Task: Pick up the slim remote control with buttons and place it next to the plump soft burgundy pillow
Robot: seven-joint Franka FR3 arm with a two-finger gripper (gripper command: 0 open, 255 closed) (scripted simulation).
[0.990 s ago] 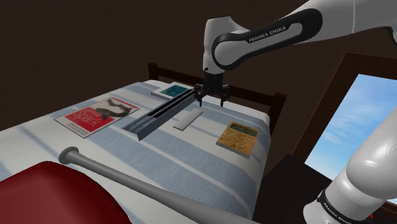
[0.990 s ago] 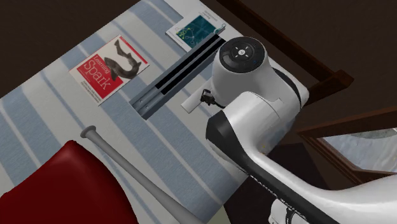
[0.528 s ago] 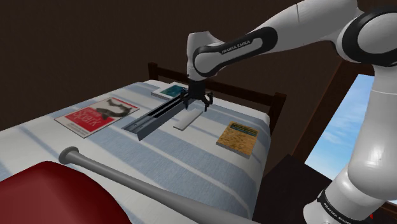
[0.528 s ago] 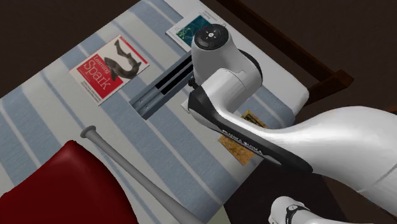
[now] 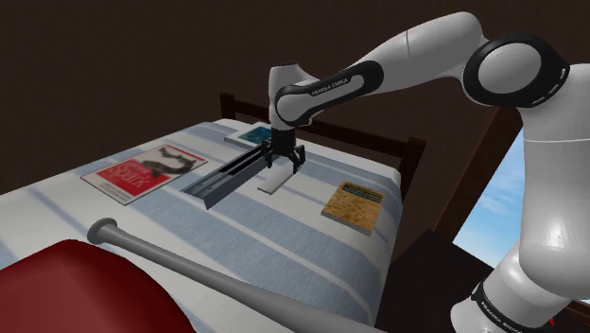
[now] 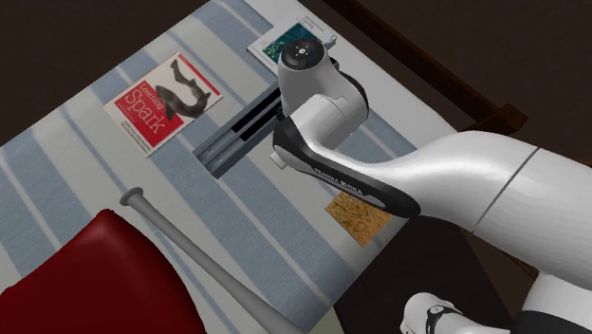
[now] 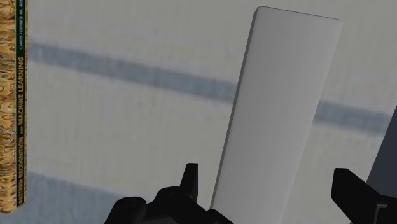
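We see one thing like a container on the bed (image 5: 284,241): a long dark trough (image 5: 227,177), open on top, with ridges running along it. We cannot tell whether it holds anything.

The pincer (image 5: 285,166) hangs low over the far end of the remote (image 5: 276,182), pointing down at it. In the wrist view the pincer (image 7: 267,191) stands wide. One black finger (image 7: 189,184) is just beside one long edge of the remote (image 7: 280,102) and the other is clear of the opposite edge. It straddles the remote and clasps nothing.

The remote is drawn as a plain pale grey slab, slim and rectangular, with no markings we can make out. It lies flat on the striped cover, just beside the trough, between it and a yellow-brown book (image 5: 354,205). It is well apart from the pillow (image 5: 76,289), which is dark red, rounded and smooth.

A grey bat (image 5: 189,263) lies near the pillow. A red magazine (image 5: 144,172) and a teal book (image 5: 253,135) lie flat on the far side of the trough. The cover is pale, with soft blue-grey stripes.
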